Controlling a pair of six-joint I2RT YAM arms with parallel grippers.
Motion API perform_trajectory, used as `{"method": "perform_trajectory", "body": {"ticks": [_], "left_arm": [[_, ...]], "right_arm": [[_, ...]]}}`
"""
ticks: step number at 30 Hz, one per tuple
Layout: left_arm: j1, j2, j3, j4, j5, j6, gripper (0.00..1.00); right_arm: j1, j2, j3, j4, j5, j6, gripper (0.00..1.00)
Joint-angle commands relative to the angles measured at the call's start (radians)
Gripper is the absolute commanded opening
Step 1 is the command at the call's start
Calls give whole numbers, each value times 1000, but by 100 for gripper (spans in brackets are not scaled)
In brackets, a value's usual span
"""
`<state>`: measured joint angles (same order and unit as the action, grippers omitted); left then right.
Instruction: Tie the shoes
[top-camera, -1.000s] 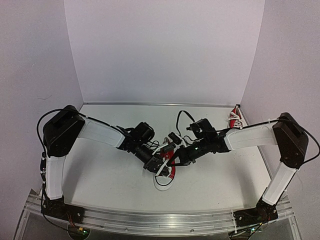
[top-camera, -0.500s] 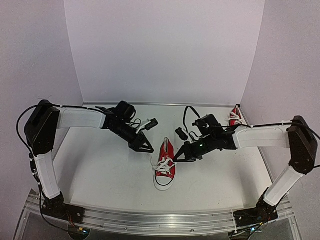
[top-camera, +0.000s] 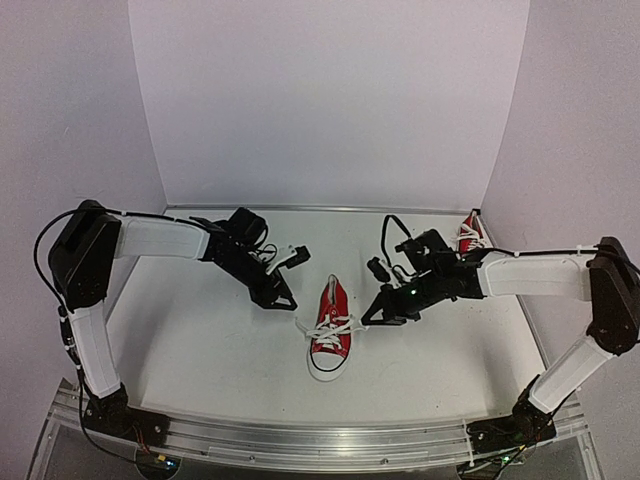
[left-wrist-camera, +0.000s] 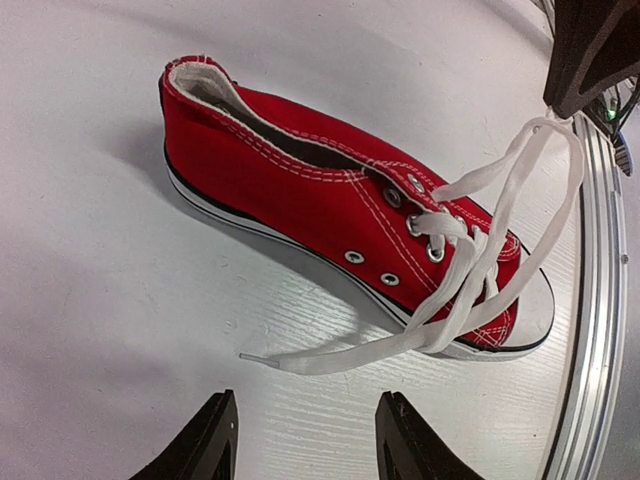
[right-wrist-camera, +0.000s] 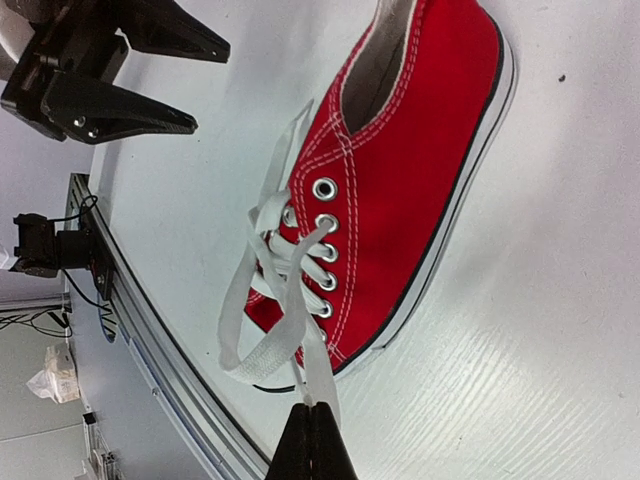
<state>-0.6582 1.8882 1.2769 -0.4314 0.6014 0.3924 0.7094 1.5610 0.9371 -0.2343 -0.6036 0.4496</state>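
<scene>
Shoe (top-camera: 330, 328) untied; left hand (top-camera: 283, 300) parted, empty; right hand (top-camera: 371, 317) pinching lace (right-wrist-camera: 312, 375).

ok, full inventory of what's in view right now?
centre shoe: 1, red with white sole, mid-table between the two grippers
far shoe: 1, red, far right corner by the wall
laces: white, on the centre shoe; one loose end lies on the table, one strand is pulled up to the right gripper
table: 1, white
rail: 1, aluminium, near edge
left gripper: 1, black, open and empty, left of the centre shoe
right gripper: 1, black, shut on a lace strand, right of the centre shoe
</scene>
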Motion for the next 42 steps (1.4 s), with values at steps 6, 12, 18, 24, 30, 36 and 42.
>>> {"method": "perform_trajectory", "body": {"ticks": [6, 12, 18, 24, 30, 36, 42], "left_arm": [[-12, -69, -124, 96, -20, 174, 51], [-47, -21, -99, 89, -129, 295, 51], [-102, 29, -70, 119, -203, 372, 51], [-141, 102, -17, 113, -254, 384, 43], [-132, 67, -44, 90, -313, 339, 1], [-38, -92, -86, 79, -346, 157, 0], [9, -182, -91, 21, -402, 34, 0]], "right_arm": [[-2, -22, -6, -41, 51, 0, 0], [-2, -11, -1, -55, 74, 5, 0], [-3, -9, 7, -64, 83, 11, 0], [-5, -9, 15, -71, 90, 15, 0], [-48, -51, -3, -102, 138, 19, 0], [-129, -180, -14, -189, 288, 57, 0], [-208, -271, -11, -349, 502, 82, 0]]}}
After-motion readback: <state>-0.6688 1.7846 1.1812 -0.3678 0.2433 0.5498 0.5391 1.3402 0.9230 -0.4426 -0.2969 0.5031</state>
